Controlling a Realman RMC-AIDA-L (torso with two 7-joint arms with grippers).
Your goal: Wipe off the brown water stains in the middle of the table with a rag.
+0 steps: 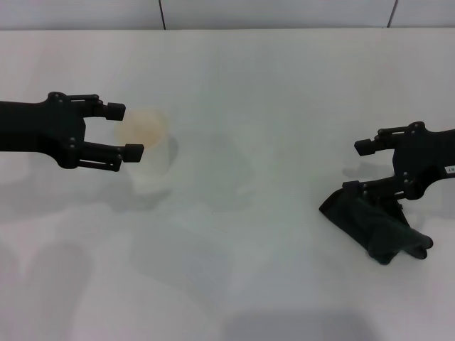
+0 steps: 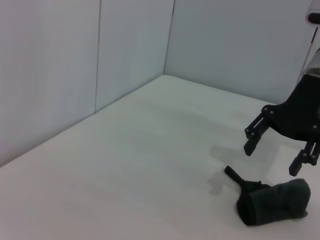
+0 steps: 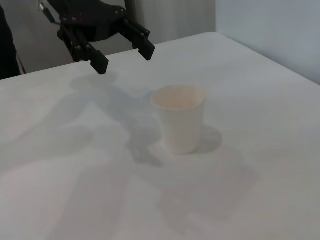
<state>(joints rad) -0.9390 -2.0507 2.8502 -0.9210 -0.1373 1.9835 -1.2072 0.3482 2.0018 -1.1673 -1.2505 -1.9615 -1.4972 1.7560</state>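
The black rag [image 1: 377, 224] lies crumpled on the white table [image 1: 270, 106] at the right. My right gripper [image 1: 357, 167] is open just above the rag's far edge, and its lower finger is close to the cloth. The left wrist view shows this gripper [image 2: 271, 159] open over the rag [image 2: 272, 202]. My left gripper [image 1: 126, 131] is open and empty at the left, with its fingertips beside a white paper cup [image 1: 151, 156]. No brown water stain shows on the tabletop in any view.
The paper cup [image 3: 180, 117] stands upright left of the table's middle, with a faint orange tint at its mouth. The left gripper [image 3: 125, 59] hangs open behind it in the right wrist view. Grey wall panels [image 2: 125, 45] border the table's far edge.
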